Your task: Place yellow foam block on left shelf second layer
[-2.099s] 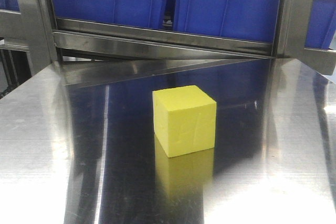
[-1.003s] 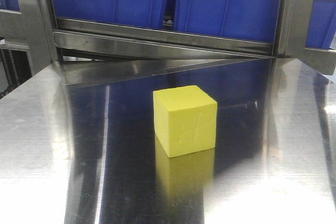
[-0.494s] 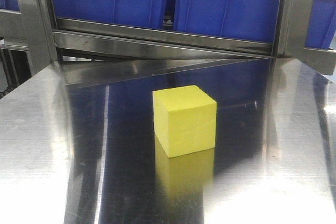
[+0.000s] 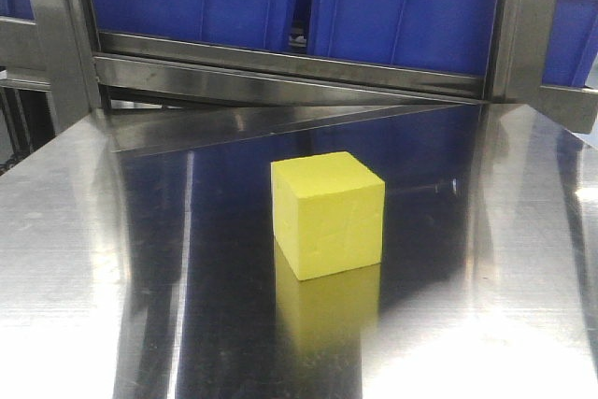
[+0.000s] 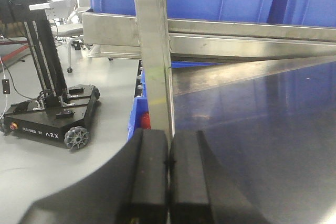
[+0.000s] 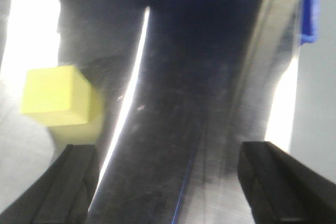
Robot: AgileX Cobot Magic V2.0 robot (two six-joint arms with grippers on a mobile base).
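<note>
The yellow foam block (image 4: 328,215) sits upright on the steel table (image 4: 84,259) near its middle. It also shows in the right wrist view (image 6: 56,98) at the left, blurred. My right gripper (image 6: 168,166) is wide open and empty above the table, the block ahead and to the left of its left finger (image 6: 73,182). My left gripper (image 5: 169,156) is shut and empty at the table's left edge, in line with a steel shelf post (image 5: 155,51). Neither gripper shows in the front view.
Blue plastic bins (image 4: 392,7) stand on the steel shelf rail (image 4: 280,72) behind the table. Upright shelf posts (image 4: 519,25) frame it left and right. A small wheeled black robot base (image 5: 52,116) stands on the floor to the left.
The block and table stay put.
</note>
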